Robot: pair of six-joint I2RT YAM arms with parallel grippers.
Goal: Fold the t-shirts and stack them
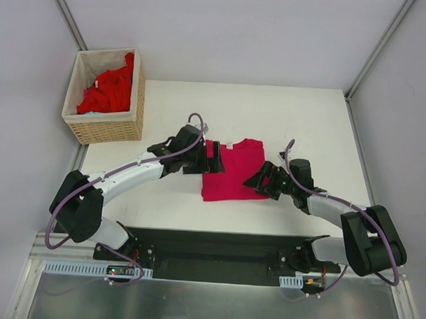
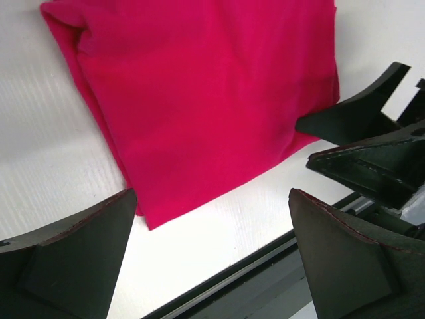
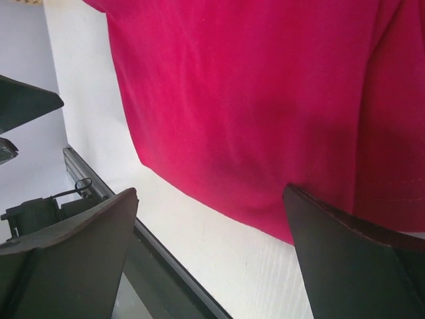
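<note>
A folded magenta-crimson t-shirt (image 1: 232, 173) lies flat on the white table, its small white neck label (image 1: 229, 145) at the far edge. My left gripper (image 1: 211, 160) hovers open over the shirt's left edge. My right gripper (image 1: 258, 179) stands open at the shirt's right edge. In the left wrist view the shirt (image 2: 199, 100) fills the upper part, ahead of the open left gripper (image 2: 212, 222), which holds nothing. The right wrist view shows the shirt (image 3: 252, 100) just beyond the open, empty right gripper (image 3: 209, 229). Brighter red t-shirts (image 1: 110, 91) lie bundled in the basket.
The woven wicker basket (image 1: 105, 131) stands off the table's far left corner. A black rail (image 1: 210, 247) runs along the table's near edge between the arm bases. Grey walls enclose the table on three sides. Bare white table (image 1: 312, 121) lies to the shirt's right and behind it.
</note>
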